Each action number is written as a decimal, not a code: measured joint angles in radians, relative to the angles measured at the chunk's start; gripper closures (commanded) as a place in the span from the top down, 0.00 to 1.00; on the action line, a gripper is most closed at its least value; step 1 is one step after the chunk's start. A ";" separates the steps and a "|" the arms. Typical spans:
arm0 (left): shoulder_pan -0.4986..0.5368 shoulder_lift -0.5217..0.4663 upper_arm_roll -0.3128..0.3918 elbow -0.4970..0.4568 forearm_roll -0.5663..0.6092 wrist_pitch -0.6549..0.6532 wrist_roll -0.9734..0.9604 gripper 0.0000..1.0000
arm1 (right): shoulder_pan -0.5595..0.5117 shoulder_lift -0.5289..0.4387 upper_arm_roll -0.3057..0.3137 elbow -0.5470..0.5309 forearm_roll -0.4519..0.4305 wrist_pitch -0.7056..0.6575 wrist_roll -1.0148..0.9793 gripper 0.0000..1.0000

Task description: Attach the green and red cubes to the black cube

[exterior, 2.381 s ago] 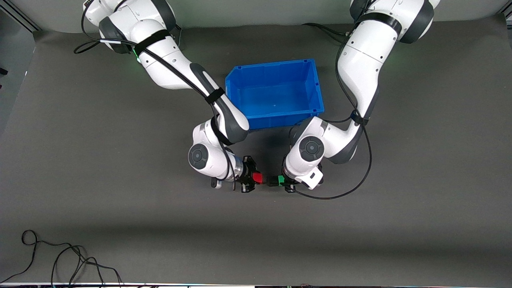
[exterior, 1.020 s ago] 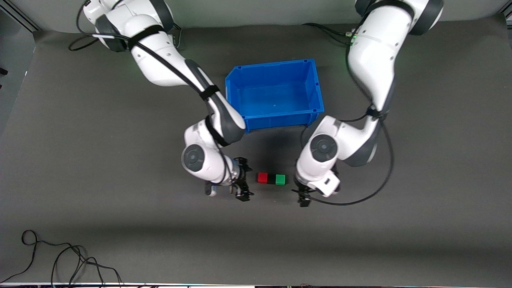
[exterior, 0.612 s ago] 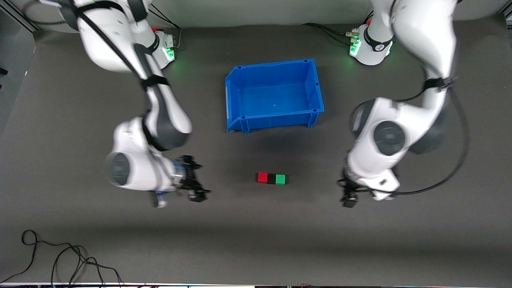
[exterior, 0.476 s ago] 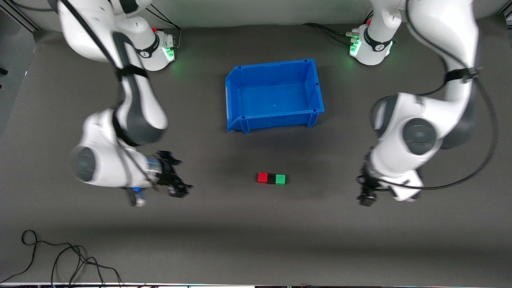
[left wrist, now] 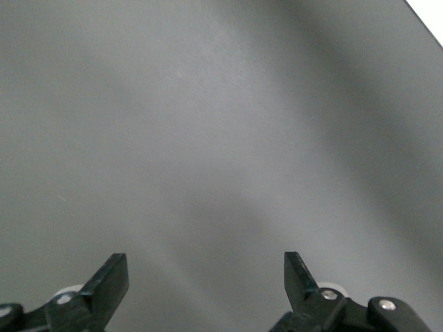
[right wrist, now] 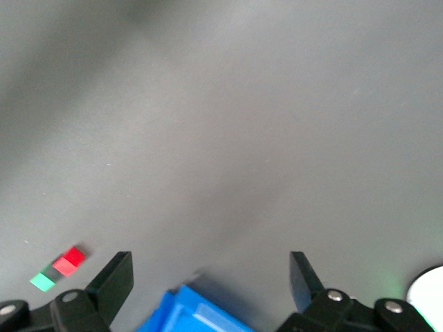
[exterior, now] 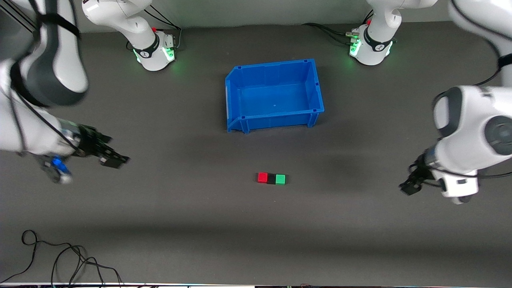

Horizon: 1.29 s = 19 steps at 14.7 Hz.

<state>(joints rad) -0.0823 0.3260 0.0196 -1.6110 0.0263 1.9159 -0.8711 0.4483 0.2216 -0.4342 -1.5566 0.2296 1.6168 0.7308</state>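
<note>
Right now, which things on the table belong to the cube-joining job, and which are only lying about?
Belong to the job:
red cube
black cube, between the other two, touching both
green cube
left gripper, open, over bare table
right gripper, open, over bare table

Only lying about:
blue bin, farther from the front camera than the cubes
loose cable
</note>
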 measured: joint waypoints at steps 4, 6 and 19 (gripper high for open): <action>0.070 -0.106 0.000 -0.045 0.001 -0.117 0.354 1.00 | -0.216 -0.149 0.195 -0.067 -0.144 -0.036 -0.203 1.00; 0.095 -0.157 0.000 -0.046 0.002 -0.149 0.570 1.00 | -0.328 -0.181 0.289 -0.071 -0.169 -0.043 -0.333 1.00; 0.083 -0.332 -0.037 -0.092 0.001 -0.243 0.824 1.00 | -0.436 -0.201 0.360 -0.026 -0.204 -0.049 -0.776 1.00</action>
<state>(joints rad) 0.0006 -0.0063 -0.0177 -1.7034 0.0270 1.6725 -0.0466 0.0119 0.0204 -0.0737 -1.5831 0.0260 1.5681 -0.0447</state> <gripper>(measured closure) 0.000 0.000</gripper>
